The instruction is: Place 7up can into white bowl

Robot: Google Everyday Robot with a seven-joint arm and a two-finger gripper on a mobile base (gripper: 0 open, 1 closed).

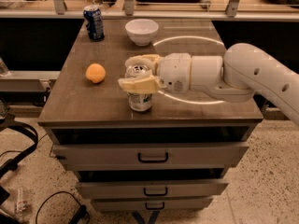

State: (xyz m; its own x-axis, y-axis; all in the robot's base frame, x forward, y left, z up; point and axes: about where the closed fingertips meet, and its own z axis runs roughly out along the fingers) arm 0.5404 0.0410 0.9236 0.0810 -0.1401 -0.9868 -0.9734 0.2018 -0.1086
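The 7up can [140, 101], silver-white with green print, stands upright on the wooden table top [88, 107] near its front edge. My gripper [139, 73] reaches in from the right and sits around the can's upper part, with one cream finger on the near side [140, 84] and one on the far side [141, 60]. The jaws are closed against the can, and the can's base rests on the table. The white bowl [141, 31] stands empty at the back of the table, straight behind the can.
A blue can [94, 22] stands at the back left corner. An orange fruit [95, 73] lies left of the 7up can. My white arm [243, 73] crosses the right half of the table. Drawers [152, 155] are below the top.
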